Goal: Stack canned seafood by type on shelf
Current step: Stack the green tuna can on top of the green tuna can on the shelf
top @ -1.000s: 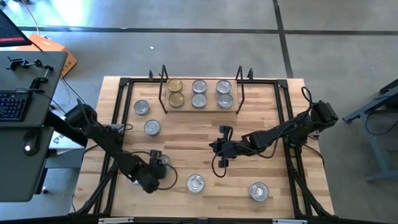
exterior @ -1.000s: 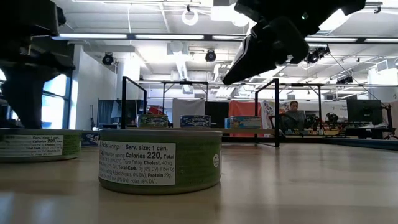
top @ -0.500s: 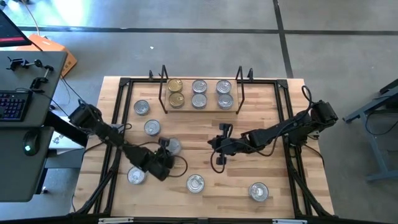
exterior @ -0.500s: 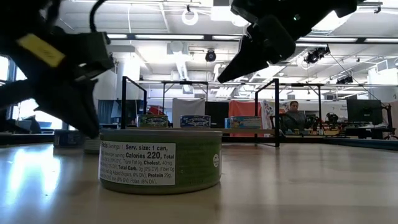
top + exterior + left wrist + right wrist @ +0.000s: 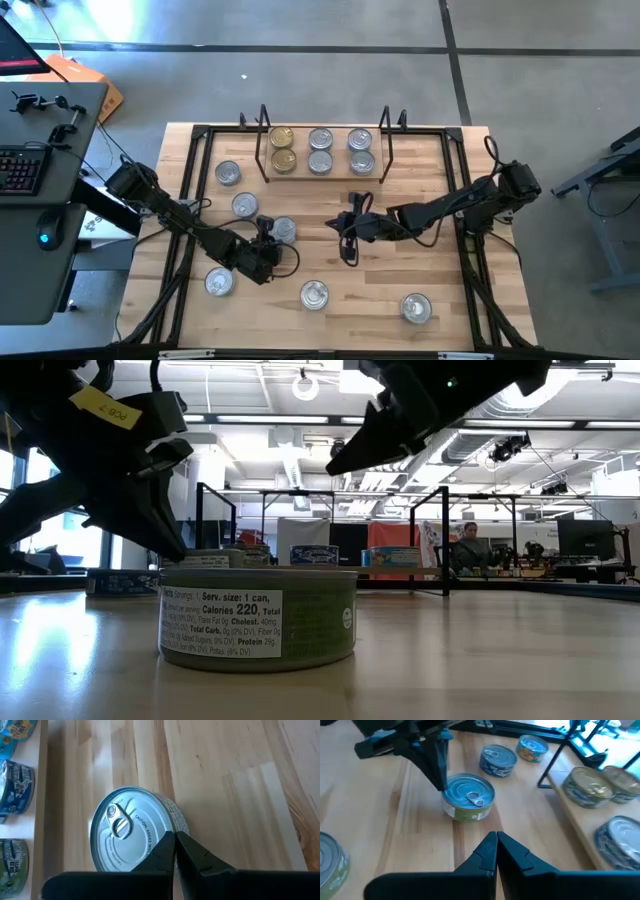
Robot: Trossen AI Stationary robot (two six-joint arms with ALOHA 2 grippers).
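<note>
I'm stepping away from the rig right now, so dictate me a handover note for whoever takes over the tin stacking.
Left pincer: shut on the rim of a loose silver tin, holding it up.
Right pincer: shut, empty, hovering close by.
Done: the shelf holds a gold pair at one end and four shelved silvers beside it.
Left: that tin plus five other loose tins need shelving by type.

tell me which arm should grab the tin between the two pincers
Left. Its pincer already has the tin by the rim, fingers shut, seen close in the left wrist view. The right pincer is farther off, also shut. Only the right must open first.
</note>
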